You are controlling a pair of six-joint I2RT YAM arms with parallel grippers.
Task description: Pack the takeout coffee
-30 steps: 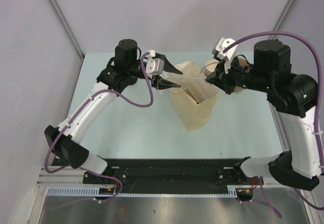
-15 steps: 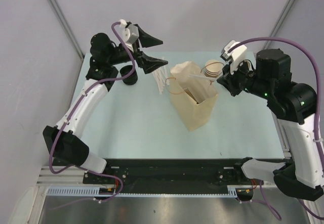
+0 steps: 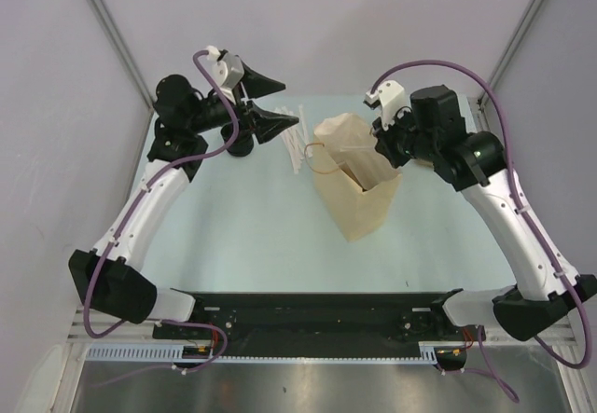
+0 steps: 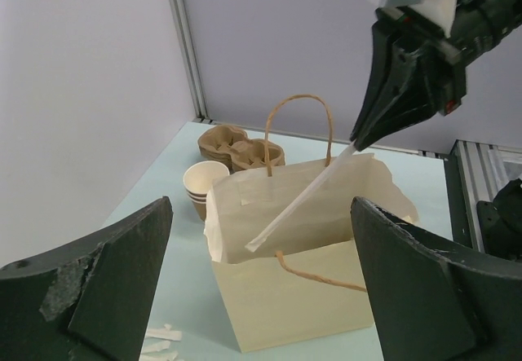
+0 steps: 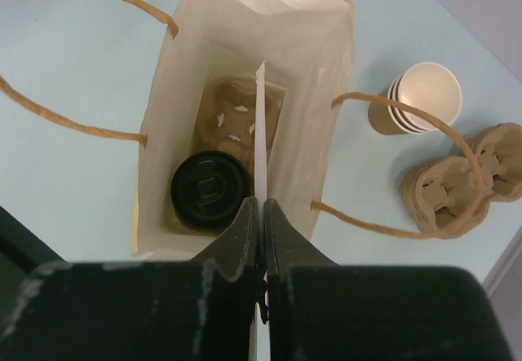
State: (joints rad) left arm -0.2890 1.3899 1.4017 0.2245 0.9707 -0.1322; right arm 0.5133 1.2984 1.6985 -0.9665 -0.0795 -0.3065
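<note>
Plainly, the right gripper (image 5: pixel 261 202) is clamped on the upper end of a paper-wrapped straw (image 5: pixel 259 133), its jaws pressed together around it, and holds it pointing down into the mouth of the paper bag (image 5: pixel 322 59), presumably so that it can drop in beside the drink. The takeout coffee (image 5: pixel 210 186) already stands at the bottom of the bag, black lid up, seated in a moulded pulp carrier (image 5: pixel 236 112). The left gripper (image 3: pixel 280 99) hangs well off to the left with its jaws spread wide and nothing between them, probably kept clear of the bag. Around the bag lie loose wrapped straws (image 3: pixel 294 143), a stack of lidless cups (image 5: pixel 412 100) and spare carriers (image 5: pixel 457 186). All rests on a pale blue-green table (image 3: pixel 261 217), boxed in by plain grey panel walls.
</note>
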